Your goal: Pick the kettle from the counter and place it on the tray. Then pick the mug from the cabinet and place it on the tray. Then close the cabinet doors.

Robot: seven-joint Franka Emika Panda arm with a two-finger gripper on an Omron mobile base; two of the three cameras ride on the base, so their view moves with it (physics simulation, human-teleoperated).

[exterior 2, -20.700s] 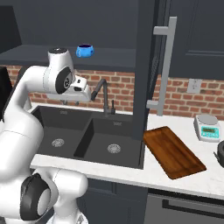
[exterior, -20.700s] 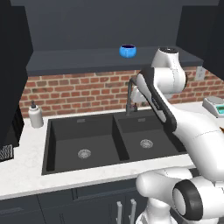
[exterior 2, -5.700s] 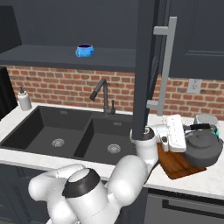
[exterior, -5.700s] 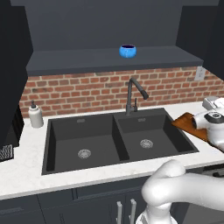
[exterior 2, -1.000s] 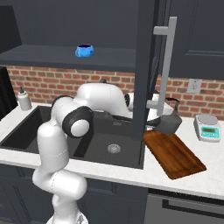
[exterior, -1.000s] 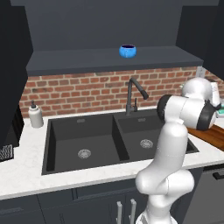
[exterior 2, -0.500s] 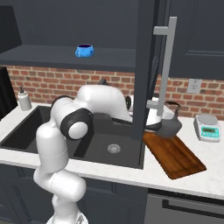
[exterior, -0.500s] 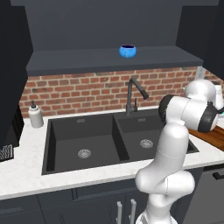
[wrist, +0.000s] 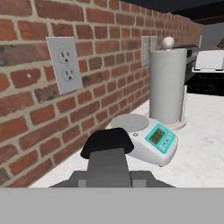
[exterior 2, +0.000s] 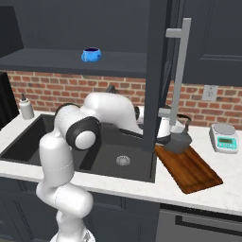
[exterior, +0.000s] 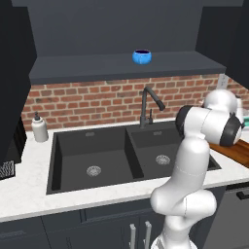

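The dark grey kettle (exterior 2: 179,140) hangs low over the back left end of the brown wooden tray (exterior 2: 190,168); whether it touches the board I cannot tell. My gripper (exterior 2: 174,125) is shut on its arched handle, half hidden behind the open cabinet door (exterior 2: 158,71). In the hand view the kettle's handle is at the bottom, between the visible fingertips. The blue mug (exterior 2: 90,55) stands on the cabinet shelf (exterior 2: 56,60), far left of the gripper. In the left base view I see the mug (exterior: 142,57) and a tray (exterior: 239,150) corner; my arm hides the kettle.
A white and teal scale (exterior 2: 224,138) sits right of the tray, also in the hand view as the scale (wrist: 151,138), before a paper towel roll (wrist: 167,85). The door's grey handle (exterior 2: 179,71) is by my wrist. Sink (exterior 2: 120,158), faucet (exterior: 148,104), pump bottle (exterior: 39,129).
Over the last second the gripper has lowered the kettle a little toward the back left end of the tray. The mug and cabinet door have not moved.
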